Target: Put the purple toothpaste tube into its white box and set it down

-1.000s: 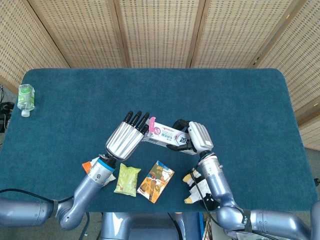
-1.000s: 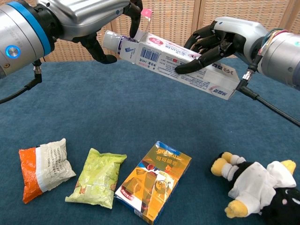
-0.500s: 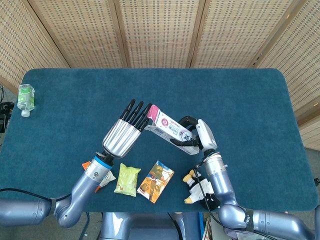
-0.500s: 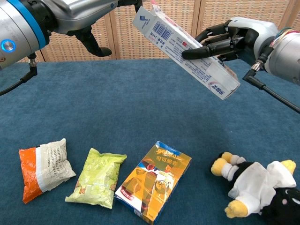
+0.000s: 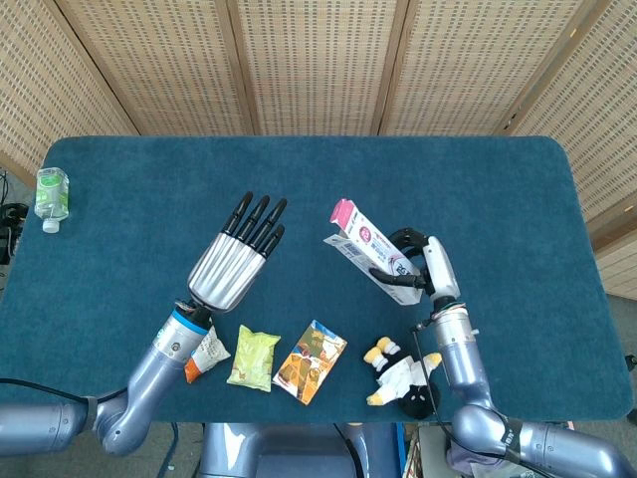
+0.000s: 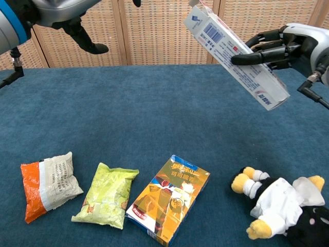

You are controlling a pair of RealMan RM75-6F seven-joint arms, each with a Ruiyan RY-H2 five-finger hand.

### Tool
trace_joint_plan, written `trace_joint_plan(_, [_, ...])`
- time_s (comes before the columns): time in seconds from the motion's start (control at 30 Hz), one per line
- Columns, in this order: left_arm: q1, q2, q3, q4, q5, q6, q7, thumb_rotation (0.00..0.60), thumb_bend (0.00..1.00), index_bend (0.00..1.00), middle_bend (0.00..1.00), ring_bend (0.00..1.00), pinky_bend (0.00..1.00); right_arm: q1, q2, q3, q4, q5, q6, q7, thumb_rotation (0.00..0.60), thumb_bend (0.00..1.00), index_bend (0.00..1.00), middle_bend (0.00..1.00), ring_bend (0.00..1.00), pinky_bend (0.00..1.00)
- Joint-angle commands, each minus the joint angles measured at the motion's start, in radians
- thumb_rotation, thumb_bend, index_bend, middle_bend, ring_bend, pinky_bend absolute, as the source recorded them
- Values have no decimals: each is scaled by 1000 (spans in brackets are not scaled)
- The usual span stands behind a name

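Right hand [image 5: 430, 274] grips white box [image 6: 237, 54] around middle, box up in air, tilted, open pink end up and away from hand. Purple toothpaste tube not seen, likely inside box. Left hand [image 5: 231, 261] flat, fingers spread, holding nothing, off to side, well apart. Risk: box slips from fingers [image 6: 252, 57]. Risk: set down near plush toy [image 6: 280, 206] below hand, box bumps it.

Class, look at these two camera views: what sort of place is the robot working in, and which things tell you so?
Probably an indoor test or demonstration room, not a home. A table covered in blue carpet stands before woven screens, and unrelated items are laid out: snack packets, a stuffed toy, a bottle.
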Motion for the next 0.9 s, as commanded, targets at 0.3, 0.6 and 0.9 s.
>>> trace_joint_plan(0.3, [119,154,41,-21,-9,34,-166,600,240,77,0,0,0,-66,51,-121,175,-194,106,-106,600,38,596,537,417,467])
trace_joint_plan(0.6, [206,216,86,-56,-40,49,-252,600,236,0,0,0,0,-118,109,-217,263,-312,159,-220,600,37,596,535,417,467])
trace_joint_plan(0.9, [297,224,152,-13,56,97,-381,600,235,0,0,0,0,-167,151,-271,279,-294,121,-258,600,37,596,535,417,467])
